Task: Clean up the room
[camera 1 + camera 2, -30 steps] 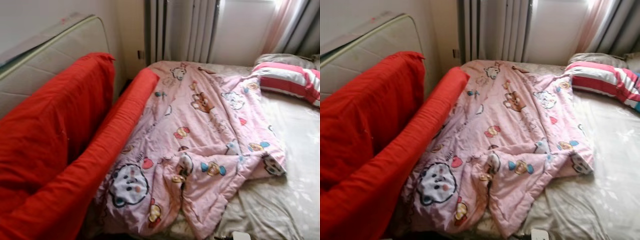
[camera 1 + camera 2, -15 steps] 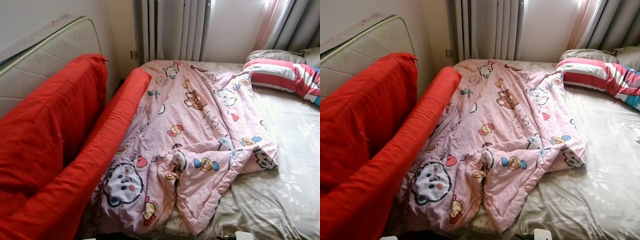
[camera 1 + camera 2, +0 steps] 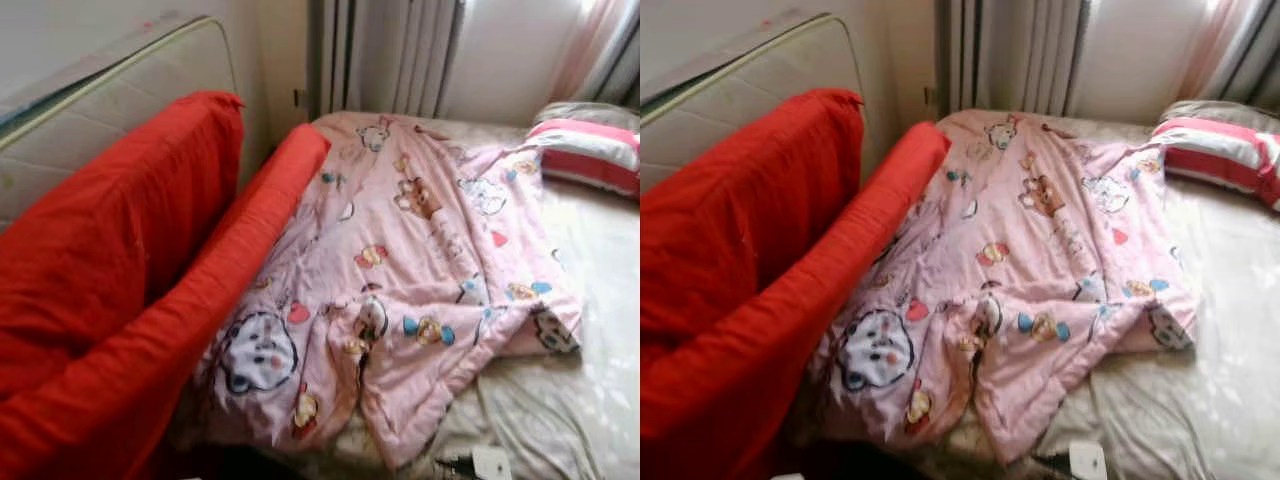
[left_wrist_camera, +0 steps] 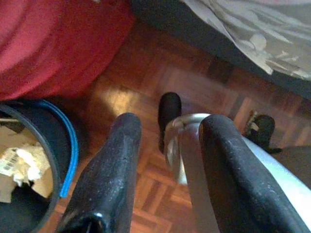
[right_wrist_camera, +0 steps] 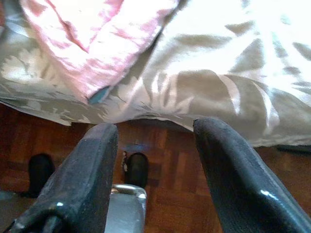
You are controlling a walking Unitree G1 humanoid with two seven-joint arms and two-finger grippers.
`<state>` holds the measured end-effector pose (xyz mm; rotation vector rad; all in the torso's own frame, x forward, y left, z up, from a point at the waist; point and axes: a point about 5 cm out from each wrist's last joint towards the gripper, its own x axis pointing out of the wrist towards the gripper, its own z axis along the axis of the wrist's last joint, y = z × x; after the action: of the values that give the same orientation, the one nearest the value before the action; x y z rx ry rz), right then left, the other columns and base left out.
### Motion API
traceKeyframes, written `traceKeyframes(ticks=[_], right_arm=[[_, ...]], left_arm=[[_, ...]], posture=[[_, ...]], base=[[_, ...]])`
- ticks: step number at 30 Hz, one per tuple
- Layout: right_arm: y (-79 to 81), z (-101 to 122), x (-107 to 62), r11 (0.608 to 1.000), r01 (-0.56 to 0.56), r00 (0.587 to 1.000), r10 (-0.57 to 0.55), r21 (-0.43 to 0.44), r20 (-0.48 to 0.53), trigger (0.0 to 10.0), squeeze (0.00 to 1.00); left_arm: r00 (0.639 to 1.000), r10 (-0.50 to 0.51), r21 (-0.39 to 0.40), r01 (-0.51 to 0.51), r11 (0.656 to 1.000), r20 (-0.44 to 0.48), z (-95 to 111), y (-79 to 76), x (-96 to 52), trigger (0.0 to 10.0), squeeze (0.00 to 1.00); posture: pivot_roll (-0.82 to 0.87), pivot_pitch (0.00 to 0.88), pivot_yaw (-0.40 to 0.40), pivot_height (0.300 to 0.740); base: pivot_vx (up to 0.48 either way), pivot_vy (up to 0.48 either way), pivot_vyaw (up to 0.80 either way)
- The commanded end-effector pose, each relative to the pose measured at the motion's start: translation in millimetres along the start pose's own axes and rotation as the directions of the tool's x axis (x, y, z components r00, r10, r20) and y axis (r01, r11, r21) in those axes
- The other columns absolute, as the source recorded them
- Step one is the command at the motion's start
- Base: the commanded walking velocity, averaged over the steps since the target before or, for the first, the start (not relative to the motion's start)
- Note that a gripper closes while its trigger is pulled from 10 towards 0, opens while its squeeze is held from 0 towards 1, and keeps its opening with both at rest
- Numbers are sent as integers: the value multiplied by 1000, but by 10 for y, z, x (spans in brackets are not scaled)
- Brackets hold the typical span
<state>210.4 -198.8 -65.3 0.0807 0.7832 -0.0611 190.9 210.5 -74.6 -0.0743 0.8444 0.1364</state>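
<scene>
A rumpled pink cartoon-print quilt (image 3: 420,260) lies across the bed, its near corner bunched at the foot. Under it spreads a beige sheet (image 3: 600,300). A striped red, white and pink pillow (image 3: 590,155) rests at the bed's far right. A red blanket (image 3: 120,290) drapes over a mattress on edge along the bed's left side. My left gripper (image 4: 165,170) hangs open above the wood floor (image 4: 146,73), beside a bin (image 4: 29,160). My right gripper (image 5: 155,170) hangs open at the bed's foot, just below the sheet's edge (image 5: 204,97) and the quilt's corner (image 5: 92,43).
A black bin with a blue rim holds crumpled paper (image 4: 19,162) on the floor to my left. A bare mattress (image 3: 110,110) leans against the left wall. Grey curtains (image 3: 390,55) hang behind the bed. A small white part of my right arm shows at the bed's near edge.
The whole picture has shifted and blurred slightly, so the camera has moved. The bedding and blanket lie as before.
</scene>
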Motion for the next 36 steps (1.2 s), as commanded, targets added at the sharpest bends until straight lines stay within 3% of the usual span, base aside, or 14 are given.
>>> traceKeyframes(ticks=[1, 2, 3, 9, 14, 19, 27, 36], right_arm=[[-19, -30, -15, 1000, 3, 1000, -3, 6, 6, 10000, 0], [-10, 54, 1, 1000, -5, 999, 5, 0, 44, 10000, 0], [6, 273, 29, 999, -14, 989, 19, -33, 146, 10000, 0], [30, 704, 30, 998, -38, 934, 52, -48, 353, 10000, 0], [64, 905, -29, 995, -45, 868, 83, -89, 489, 10000, 0], [54, 913, -128, 996, -32, 815, 72, -79, 575, 10000, 0], [83, 926, -129, 996, 2, 821, 47, -85, 569, 10000, 0], [115, 975, -139, 997, -1, 818, 48, -82, 573, 10000, 0]], left_arm=[[1000, 5, -15, -4, 1000, 21, 24, 39, -3, 10000, 0], [998, -2, -16, 3, 1000, 57, 99, 46, 6, 10000, 0], [989, -14, -25, 18, 1000, 145, 274, 66, 19, 10000, 0], [942, -66, -9, 73, 997, 329, 637, -2, 18, 10000, 0], [870, -90, 5, 100, 995, 486, 855, -98, -54, 10000, 0], [792, -78, -6, 102, 995, 606, 963, -150, -211, 10000, 0], [754, -87, 1, 114, 994, 651, 1189, -232, -261, 10000, 0], [757, -104, 10, 127, 992, 645, 1228, -262, -283, 10000, 0]], posture=[[-50, 198, -17, 740], [-50, 198, -17, 740], [-42, 201, -15, 740], [-48, 206, -12, 740], [-50, 219, -15, 740], [-46, 228, -18, 740], [-49, 237, -17, 740], [-54, 235, -9, 693]], base=[[0, 0, 0], [0, 0, 0], [0, 0, 0], [0, 0, 0], [0, 0, 0], [0, 0, 0], [0, 0, 0], [0, 0, 0]])
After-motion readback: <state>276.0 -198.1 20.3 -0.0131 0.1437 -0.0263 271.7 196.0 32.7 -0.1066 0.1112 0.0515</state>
